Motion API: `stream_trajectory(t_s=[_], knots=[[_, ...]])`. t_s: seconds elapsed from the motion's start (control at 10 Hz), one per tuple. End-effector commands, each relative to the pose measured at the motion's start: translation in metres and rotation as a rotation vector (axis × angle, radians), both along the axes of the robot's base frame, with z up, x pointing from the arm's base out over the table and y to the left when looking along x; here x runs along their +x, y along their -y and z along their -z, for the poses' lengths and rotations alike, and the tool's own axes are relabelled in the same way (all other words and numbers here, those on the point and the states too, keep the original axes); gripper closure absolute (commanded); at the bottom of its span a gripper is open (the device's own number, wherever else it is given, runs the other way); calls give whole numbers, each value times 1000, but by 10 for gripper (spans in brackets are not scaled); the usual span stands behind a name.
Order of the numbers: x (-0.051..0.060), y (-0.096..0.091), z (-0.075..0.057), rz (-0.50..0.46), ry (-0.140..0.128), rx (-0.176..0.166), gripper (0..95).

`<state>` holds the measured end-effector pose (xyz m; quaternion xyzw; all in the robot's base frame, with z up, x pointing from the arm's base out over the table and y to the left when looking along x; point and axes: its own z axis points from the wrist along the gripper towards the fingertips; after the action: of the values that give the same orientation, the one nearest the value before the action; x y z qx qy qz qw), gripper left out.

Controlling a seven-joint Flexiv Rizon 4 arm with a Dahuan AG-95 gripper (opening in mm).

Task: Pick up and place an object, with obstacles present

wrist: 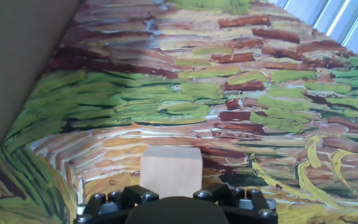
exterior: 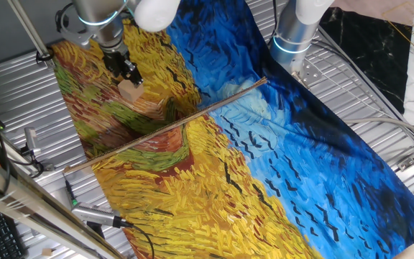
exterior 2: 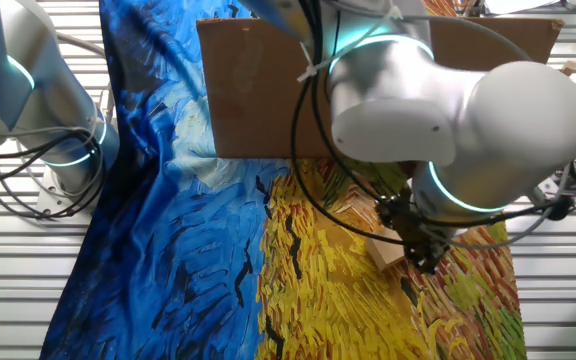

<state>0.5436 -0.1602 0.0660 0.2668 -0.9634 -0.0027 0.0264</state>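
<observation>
Fingers [exterior: 129,76] right over the cube [exterior: 130,90], up at the yellow-green end of the painted cloth [exterior: 192,187] over the worktop. Can't tell if actually clamped, just resting there or not touching it at all, tips hidden in hand view. Cardboard panel standing diagonally across the cloth, apart from cube.

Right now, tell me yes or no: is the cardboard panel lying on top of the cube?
No. The cardboard panel stands across the painted cloth, apart from the cube, which sits at the tool.
</observation>
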Motion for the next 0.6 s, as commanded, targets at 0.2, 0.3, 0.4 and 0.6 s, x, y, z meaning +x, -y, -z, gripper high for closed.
stream_trajectory(t_s=[0.2,0.3,0.4,0.6], knots=[[-2,1,8,15,4,10,190],[-3,2,9,17,3,10,190],[-6,2,12,20,5,11,190],[-9,2,17,26,6,12,190]])
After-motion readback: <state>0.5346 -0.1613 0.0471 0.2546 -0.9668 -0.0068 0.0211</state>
